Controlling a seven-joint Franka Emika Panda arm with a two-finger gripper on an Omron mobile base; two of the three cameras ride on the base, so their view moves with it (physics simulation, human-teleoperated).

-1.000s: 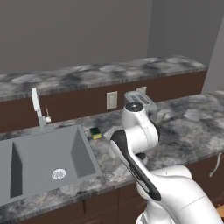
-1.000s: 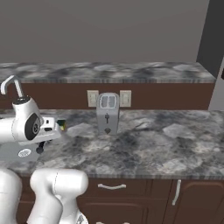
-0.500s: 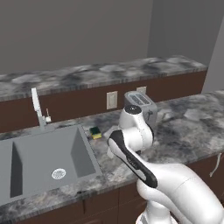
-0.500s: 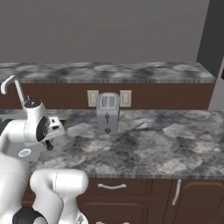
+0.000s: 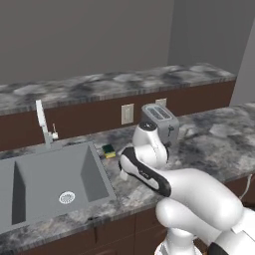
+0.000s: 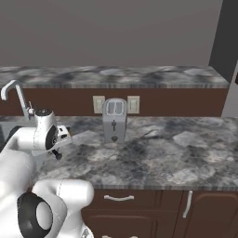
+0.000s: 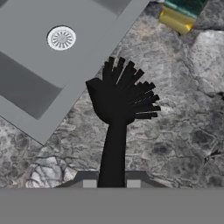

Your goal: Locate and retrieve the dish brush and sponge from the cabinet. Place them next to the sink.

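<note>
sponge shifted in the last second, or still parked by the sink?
No. The sponge lies at the same spot on the counter, just off the sink's back right corner, left of the toaster.

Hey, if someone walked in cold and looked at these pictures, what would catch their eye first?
Probably the black dish brush, clamped by its handle in the gripper over the marbled counter, just beside the grey sink. Next, the sponge lying on the counter by the sink's far corner, and the silver toaster against the wall.

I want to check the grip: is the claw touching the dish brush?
Touching. The hand view shows the claw shut on the dish brush handle, which rises from between its tips.
</note>
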